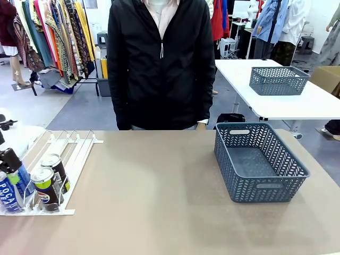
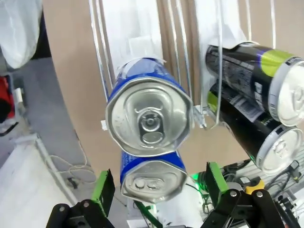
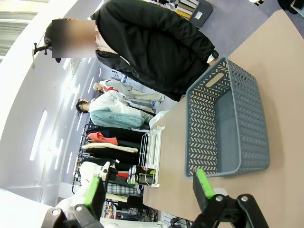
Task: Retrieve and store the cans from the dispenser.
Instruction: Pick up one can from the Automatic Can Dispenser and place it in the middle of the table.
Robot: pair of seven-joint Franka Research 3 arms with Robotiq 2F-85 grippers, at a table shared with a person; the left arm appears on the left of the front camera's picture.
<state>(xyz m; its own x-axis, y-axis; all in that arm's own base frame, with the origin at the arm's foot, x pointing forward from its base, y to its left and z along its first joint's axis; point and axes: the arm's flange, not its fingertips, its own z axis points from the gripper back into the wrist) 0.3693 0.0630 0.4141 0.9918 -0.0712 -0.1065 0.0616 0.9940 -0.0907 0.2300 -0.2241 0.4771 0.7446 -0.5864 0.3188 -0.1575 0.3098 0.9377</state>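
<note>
Near-left lanes: "POCA" I read on blue silver-topped cans [image 1: 8, 195]; black Pepsi cans [image 1: 47, 187] in white railed dispenser [image 1: 79, 151].
Right: grey mesh basket [image 1: 263, 190].
Claws: left gripper [image 2: 159, 187], right gripper [image 3: 148, 184] spread.

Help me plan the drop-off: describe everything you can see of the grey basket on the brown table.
The basket is a dark blue-grey rectangular bin, plastic by its look, with herringbone-slotted walls, a solid floor and a handle slot in its near and far walls. It stands upright and empty on the right half of the brown table, slightly turned. Only the tabletop touches it.
</note>
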